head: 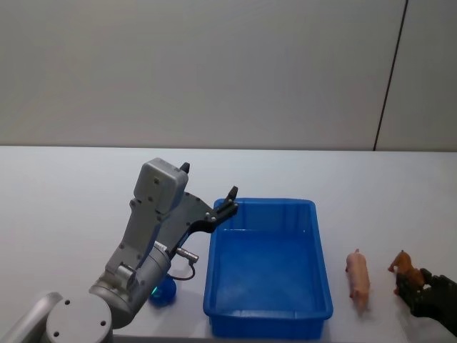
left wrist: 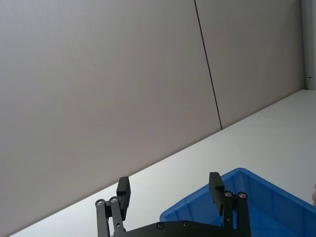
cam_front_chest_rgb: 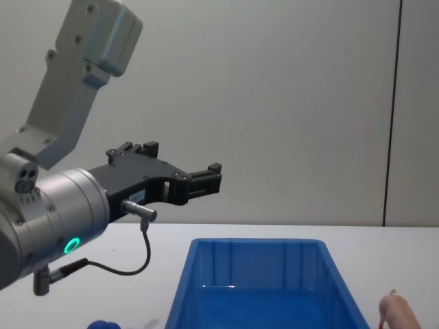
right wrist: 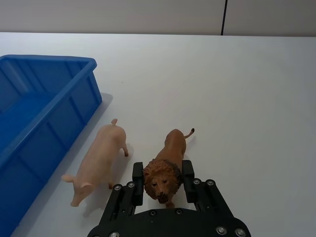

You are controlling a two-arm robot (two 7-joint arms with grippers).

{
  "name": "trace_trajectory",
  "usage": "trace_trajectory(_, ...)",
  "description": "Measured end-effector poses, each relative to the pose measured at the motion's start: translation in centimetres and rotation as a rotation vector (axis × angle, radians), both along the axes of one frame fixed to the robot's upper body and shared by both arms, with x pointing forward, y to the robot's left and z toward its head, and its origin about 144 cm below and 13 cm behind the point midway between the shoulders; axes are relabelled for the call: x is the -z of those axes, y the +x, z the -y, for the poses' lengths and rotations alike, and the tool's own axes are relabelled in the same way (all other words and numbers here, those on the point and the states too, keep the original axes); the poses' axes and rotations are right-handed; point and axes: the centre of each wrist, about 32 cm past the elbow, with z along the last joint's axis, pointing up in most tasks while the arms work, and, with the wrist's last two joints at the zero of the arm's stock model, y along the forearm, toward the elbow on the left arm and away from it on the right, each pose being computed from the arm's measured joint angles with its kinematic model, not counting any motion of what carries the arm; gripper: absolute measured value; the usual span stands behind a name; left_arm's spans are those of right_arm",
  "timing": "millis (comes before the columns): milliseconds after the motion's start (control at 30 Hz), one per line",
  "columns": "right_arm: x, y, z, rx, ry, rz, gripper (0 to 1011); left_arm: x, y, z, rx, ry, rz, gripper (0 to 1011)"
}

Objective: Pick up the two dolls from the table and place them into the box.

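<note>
The pale pink pig doll point(head: 358, 275) lies on the white table point(head: 64, 207) just right of the blue box point(head: 268, 325). The fuzzy blue doll point(head: 164, 293) sits left of the box, half hidden behind my left arm. That arm's gripper point(head: 209, 180) hangs open and empty in the air over the box's far left corner. My right gripper point(right wrist: 163, 170) is closing on the head of a brown lion figure point(right wrist: 174, 145), which stands beside the pig point(right wrist: 98, 160) near the table's front right.
The box point(right wrist: 49, 60) is empty inside. Bare tabletop stretches behind and to the right of the pig and lion. A grey wall with a dark vertical seam point(head: 389, 78) rises behind the table. My left arm's cable point(cam_front_chest_rgb: 140, 257) loops above the blue doll point(cam_front_chest_rgb: 103, 323).
</note>
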Motion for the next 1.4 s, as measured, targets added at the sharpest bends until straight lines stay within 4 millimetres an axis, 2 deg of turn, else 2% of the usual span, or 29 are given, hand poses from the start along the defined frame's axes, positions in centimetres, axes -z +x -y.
trace_trajectory(300,-0.5,0.2,-0.1,-0.001,-0.011,0.053,443,0.0,0.0,0.0,0.0,0.0,0.0,1003)
trace_trajectory(700,-2.9,0.7,-0.7,-0.016,-0.053,0.192,443,0.0,0.0,0.0,0.0,0.0,0.0,1003)
trace_trajectory(967,-5.5,1.9,-2.1,-0.093,-0.062,0.306,443,0.0,0.0,0.0,0.0,0.0,0.0,1003)
trace_trajectory(1400,-7.5,4.6,-5.1,-0.243,-0.026,0.345,443,0.0,0.0,0.0,0.0,0.0,0.0,1003)
